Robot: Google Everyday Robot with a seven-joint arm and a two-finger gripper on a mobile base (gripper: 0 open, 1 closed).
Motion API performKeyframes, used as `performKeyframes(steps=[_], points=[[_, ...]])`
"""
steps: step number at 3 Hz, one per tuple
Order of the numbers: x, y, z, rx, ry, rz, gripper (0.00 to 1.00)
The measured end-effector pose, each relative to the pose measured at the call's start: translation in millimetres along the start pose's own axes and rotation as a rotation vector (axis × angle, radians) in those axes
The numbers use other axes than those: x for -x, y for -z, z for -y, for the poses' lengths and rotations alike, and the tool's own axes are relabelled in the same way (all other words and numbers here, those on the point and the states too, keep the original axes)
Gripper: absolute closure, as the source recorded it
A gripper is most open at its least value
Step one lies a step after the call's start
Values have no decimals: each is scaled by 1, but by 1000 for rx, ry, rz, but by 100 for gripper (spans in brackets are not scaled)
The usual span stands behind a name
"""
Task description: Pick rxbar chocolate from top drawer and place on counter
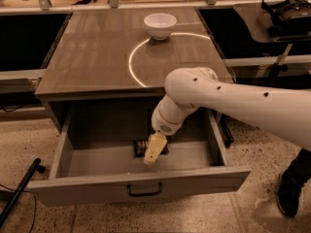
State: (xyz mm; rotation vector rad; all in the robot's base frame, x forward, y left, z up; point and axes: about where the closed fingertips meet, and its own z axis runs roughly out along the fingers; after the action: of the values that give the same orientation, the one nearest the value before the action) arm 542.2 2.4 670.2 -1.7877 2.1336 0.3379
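Note:
The top drawer (97,188) is pulled open below the counter (92,57). The rxbar chocolate (141,147), a dark wrapper with light lettering, lies flat on the drawer floor near the middle, partly covered by my gripper. My gripper (152,153), cream-coloured at the end of the white arm, reaches down into the drawer and sits right over the bar's middle. Whether it touches the bar does not show.
A white bowl (160,25) stands at the back of the counter by a bright curved line (133,64). A dark handle (144,190) hangs on the drawer front. A black pole (19,191) lies on the floor at left. Dark equipment (286,13) sits on a side table at right.

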Motion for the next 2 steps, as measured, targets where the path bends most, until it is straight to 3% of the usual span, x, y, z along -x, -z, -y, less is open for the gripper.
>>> performKeyframes(steps=[2], points=[[8, -30, -6, 14, 7, -44, 0]])
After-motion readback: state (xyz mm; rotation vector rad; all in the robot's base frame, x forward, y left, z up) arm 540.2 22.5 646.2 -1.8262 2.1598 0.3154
